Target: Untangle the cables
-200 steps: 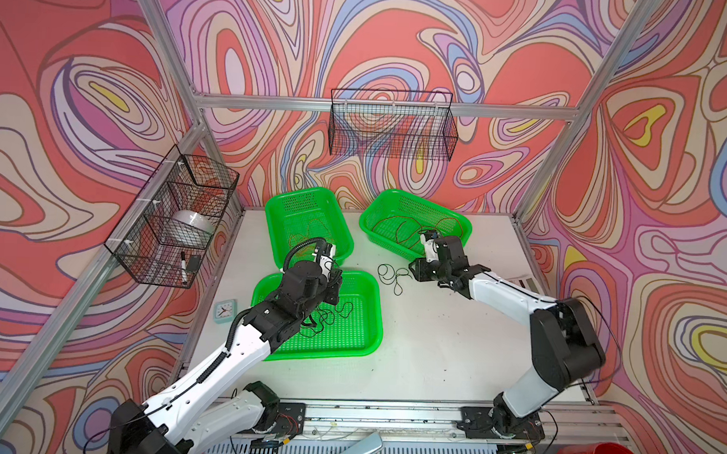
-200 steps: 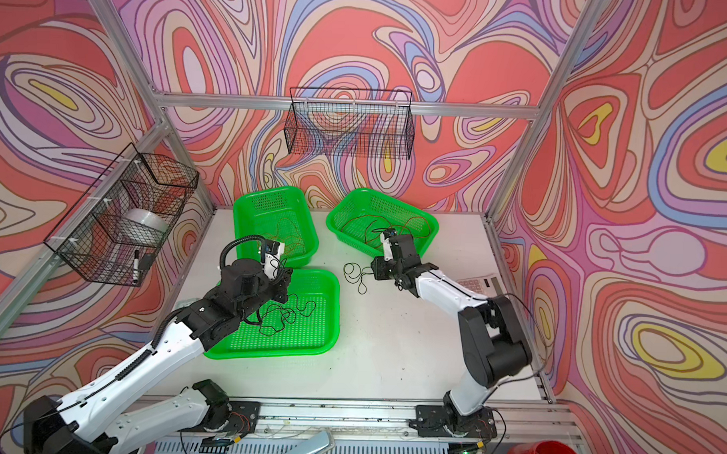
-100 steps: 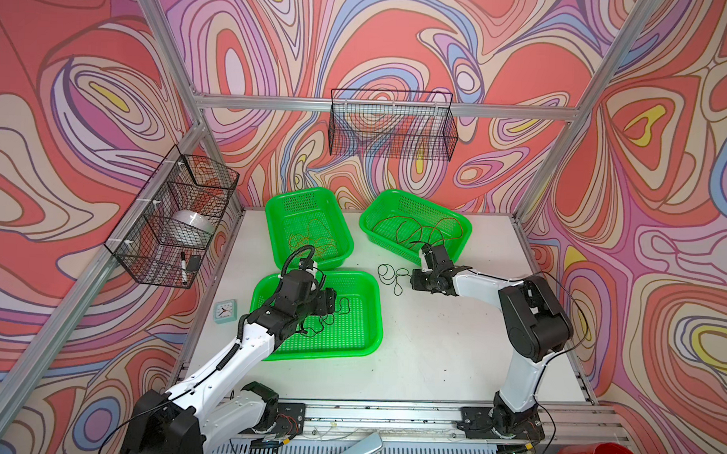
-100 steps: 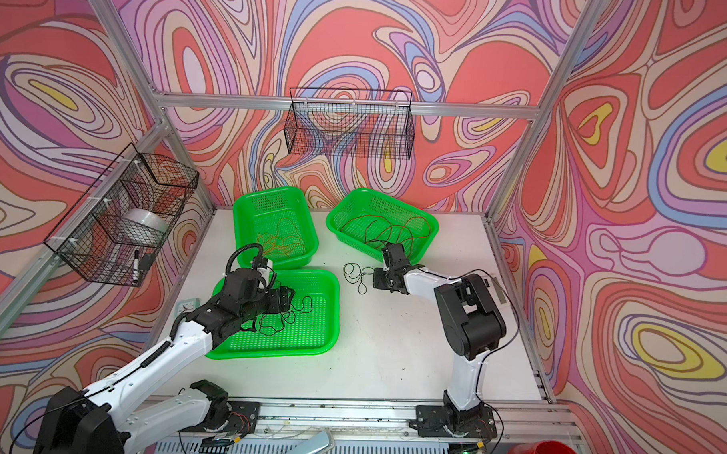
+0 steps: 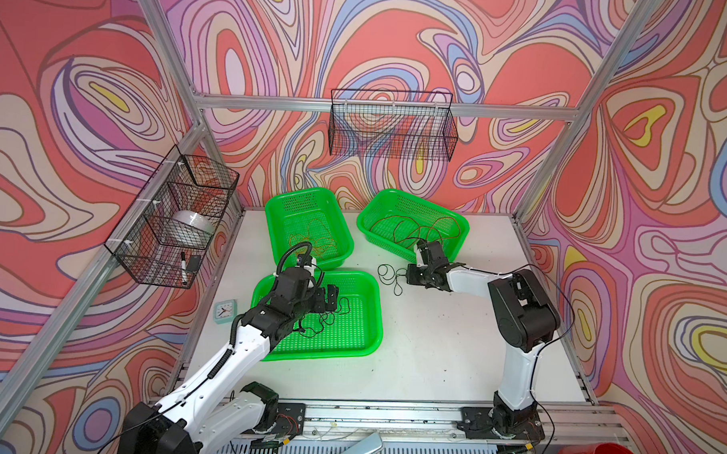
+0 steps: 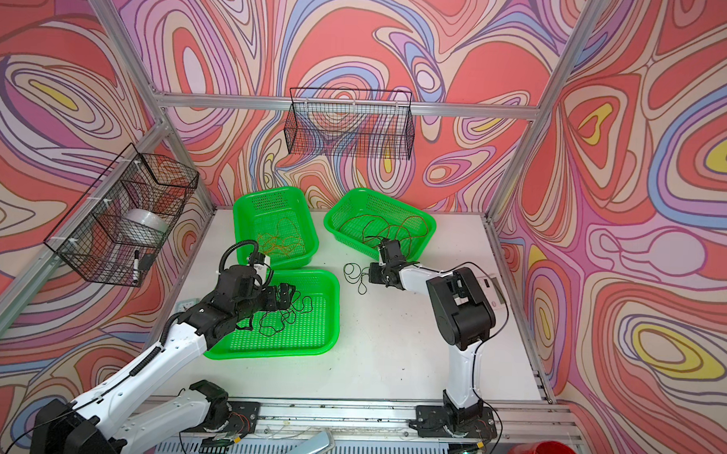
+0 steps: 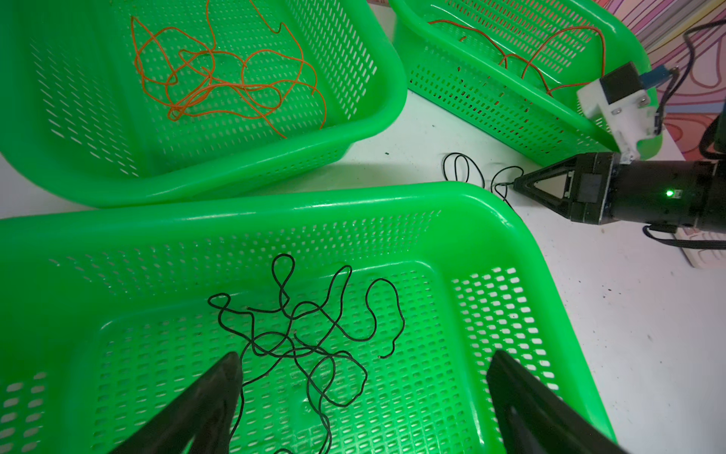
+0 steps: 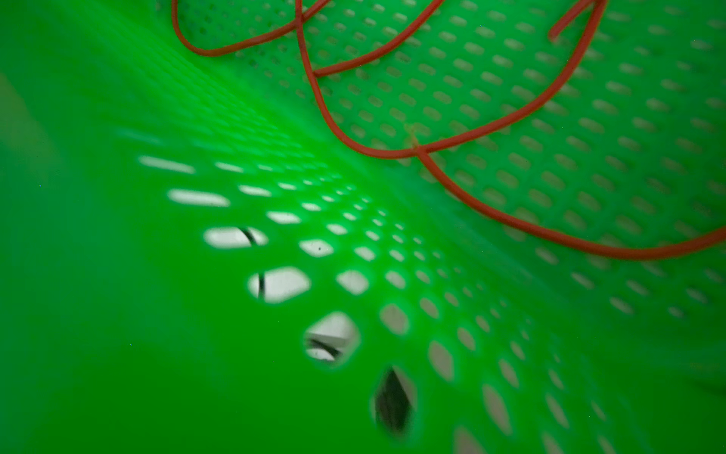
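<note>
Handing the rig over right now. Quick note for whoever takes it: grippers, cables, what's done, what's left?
Left gripper: open, empty, over the near basket.
Right gripper: low on the table between the baskets, shut on the loose black cable, apparently pinching one end.
Cables: orange cable in the back left basket; red cable in the back right basket; basket black cable in the near basket, in loose overlapping loops.
Done: colours separated, one per basket.
Left: the loose black cable, probably bound for the near basket.
</note>
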